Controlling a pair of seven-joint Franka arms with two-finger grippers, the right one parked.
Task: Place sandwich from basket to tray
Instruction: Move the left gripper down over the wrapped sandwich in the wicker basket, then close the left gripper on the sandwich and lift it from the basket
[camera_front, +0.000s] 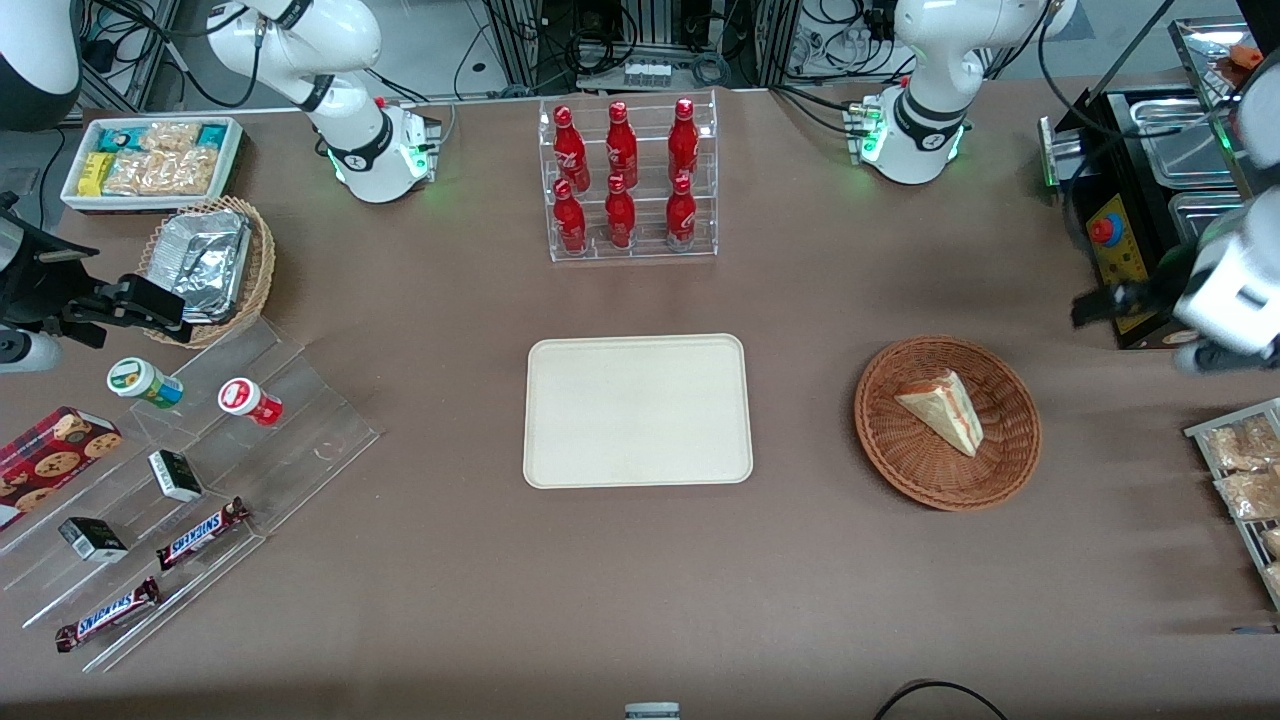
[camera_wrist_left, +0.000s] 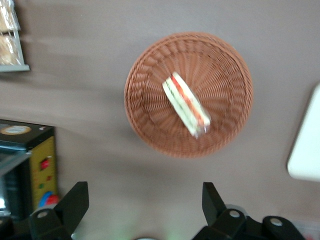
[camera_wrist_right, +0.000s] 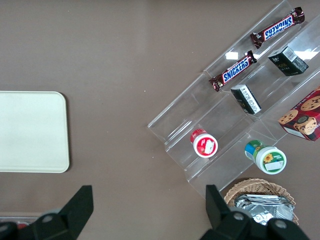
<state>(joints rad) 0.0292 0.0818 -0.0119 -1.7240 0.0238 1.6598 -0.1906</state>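
Hovering spread and empty, the tool (camera_wrist_left: 145, 205) is being kept clear of the basket (camera_wrist_left: 145, 65); its fingers should be aligned across the sandwich (camera_wrist_left: 186, 104) lying inside before being lowered.

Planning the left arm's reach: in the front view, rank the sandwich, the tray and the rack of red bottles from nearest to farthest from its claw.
The claw hangs open near the working arm's end of the table.
1. Sandwich, in the basket, nearest.
2. Tray, mid-table.
3. Rack of red bottles, close to the tray's distance; this ranking is tentative.
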